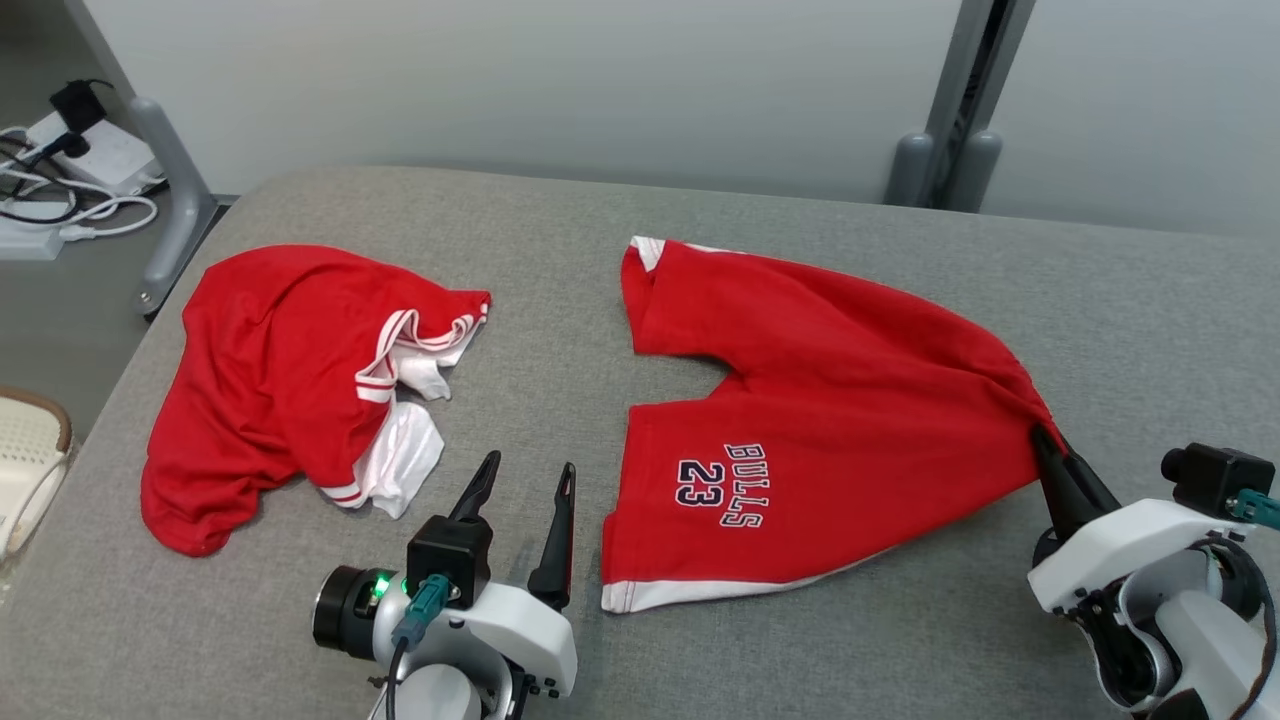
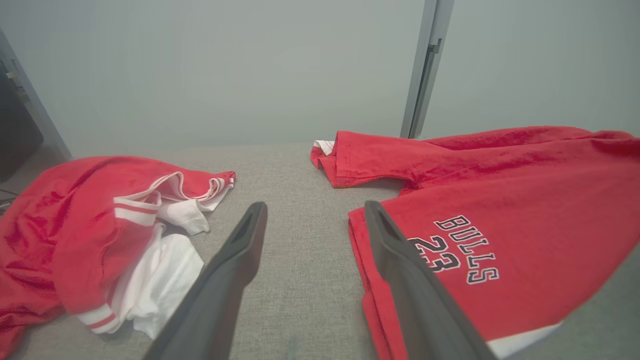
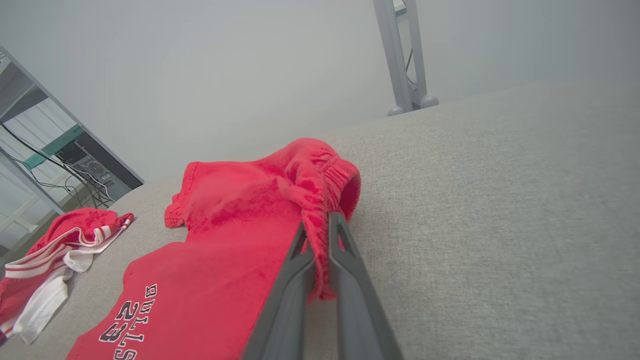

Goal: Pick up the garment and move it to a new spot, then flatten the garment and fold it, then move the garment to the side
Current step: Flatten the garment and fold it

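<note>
Grey fabric-covered table (image 1: 560,220), with a partition post (image 1: 945,150) behind its far edge and cables (image 1: 60,200) on the floor at far left. Red "BULLS 23" shorts (image 1: 830,400) lie spread at centre-right. A crumpled red-and-white garment (image 1: 270,370) lies well apart on the left. Right gripper (image 1: 1042,436), fingers pressed together, pinches the shorts' gathered waistband at their right end. Left gripper (image 1: 529,463), fingers spread, hovers between the two garments, just beside the shorts' hem.

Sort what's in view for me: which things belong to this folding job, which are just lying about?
Job:
red shorts
right gripper, shut on their waistband
left gripper, open beside them

Lying about:
red-and-white jersey
floor cables
</note>
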You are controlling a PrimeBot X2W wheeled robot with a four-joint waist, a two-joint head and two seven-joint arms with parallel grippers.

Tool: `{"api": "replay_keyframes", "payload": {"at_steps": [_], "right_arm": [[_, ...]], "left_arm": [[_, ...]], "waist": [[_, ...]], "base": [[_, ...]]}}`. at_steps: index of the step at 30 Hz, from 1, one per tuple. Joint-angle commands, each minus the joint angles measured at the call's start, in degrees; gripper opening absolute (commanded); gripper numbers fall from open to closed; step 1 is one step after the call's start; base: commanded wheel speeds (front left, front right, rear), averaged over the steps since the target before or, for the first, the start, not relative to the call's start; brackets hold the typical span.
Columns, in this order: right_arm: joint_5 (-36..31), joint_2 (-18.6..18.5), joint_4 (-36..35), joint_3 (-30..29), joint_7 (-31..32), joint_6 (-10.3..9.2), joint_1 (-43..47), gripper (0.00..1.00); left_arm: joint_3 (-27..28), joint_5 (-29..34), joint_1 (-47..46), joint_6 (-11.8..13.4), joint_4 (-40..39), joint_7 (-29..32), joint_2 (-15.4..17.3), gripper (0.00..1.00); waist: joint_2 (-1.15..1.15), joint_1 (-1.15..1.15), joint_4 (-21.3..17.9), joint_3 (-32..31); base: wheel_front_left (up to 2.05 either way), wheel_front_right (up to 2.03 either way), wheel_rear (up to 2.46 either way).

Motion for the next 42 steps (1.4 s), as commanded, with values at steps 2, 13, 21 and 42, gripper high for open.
{"api": "replay_keyframes", "payload": {"at_steps": [2,13,21,42], "right_arm": [[-1.5,-1.5,-0.6,0.4,-0.1,0.01,1.4,0.0],[-5.1,-10.0,-0.5,6.5,1.7,0.01,2.9,0.0],[-10.9,-12.2,-1.4,6.4,4.6,0.01,0.8,0.0],[-18.9,1.3,21.4,14.1,2.1,0.0,-12.7,1.0]], "left_arm": [[0.0,-0.5,0.9,-0.1,-0.2,0.0,0.3,1.0],[-2.4,-2.9,3.2,0.3,-0.6,0.0,0.3,1.0],[-4.3,-3.6,2.6,0.2,-0.6,0.0,0.3,1.0],[-4.7,-3.8,0.9,0.7,0.8,0.0,0.2,1.0]], "waist": [[0.0,0.0,-1.8,-1.6],[0.0,0.0,-5.8,-4.8],[0.0,0.0,-4.5,-3.4],[0.0,0.0,-0.1,-1.3]], "base": [[0.0,0.0,0.0],[0.0,0.0,0.0],[0.0,0.0,0.0],[0.0,0.0,0.0]]}}
